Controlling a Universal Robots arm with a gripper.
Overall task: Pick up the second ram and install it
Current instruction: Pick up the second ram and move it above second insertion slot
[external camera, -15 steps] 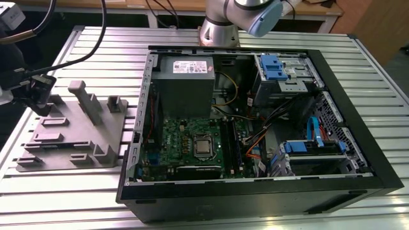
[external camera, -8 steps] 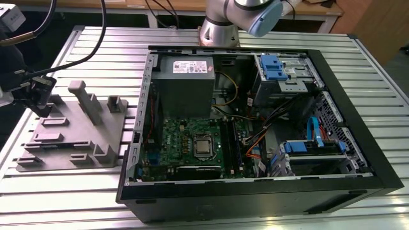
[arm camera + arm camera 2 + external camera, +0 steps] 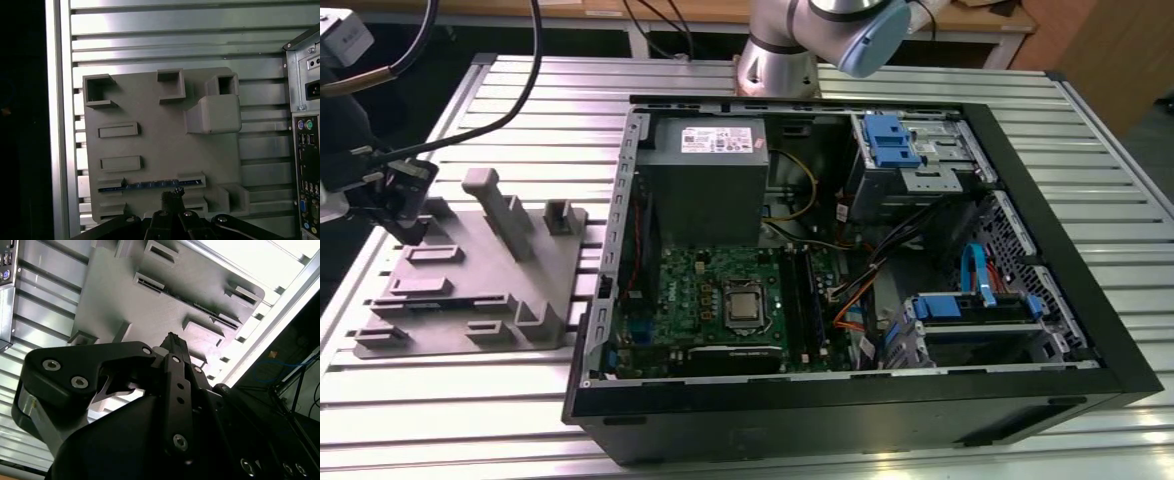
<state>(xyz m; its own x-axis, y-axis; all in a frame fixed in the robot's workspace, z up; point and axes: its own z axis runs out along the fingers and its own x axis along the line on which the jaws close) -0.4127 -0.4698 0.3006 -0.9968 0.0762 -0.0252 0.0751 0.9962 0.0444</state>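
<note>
The second ram is a thin dark stick standing on edge in a slot of the grey holder plate. That plate lies on the table at the exterior view's left, beside the open computer case. My black gripper hangs over the plate's outer side. In the first wrist view its tip is near the stick's right end, and I cannot tell whether it touches. In the second wrist view the fingers come together into one narrow tip with nothing between them, above the plate.
The open computer case holds the green motherboard, a grey power supply and blue drive brackets. A tall grey post rises from the holder plate. The case's rear ports are close by. The slatted metal table ends just past the plate.
</note>
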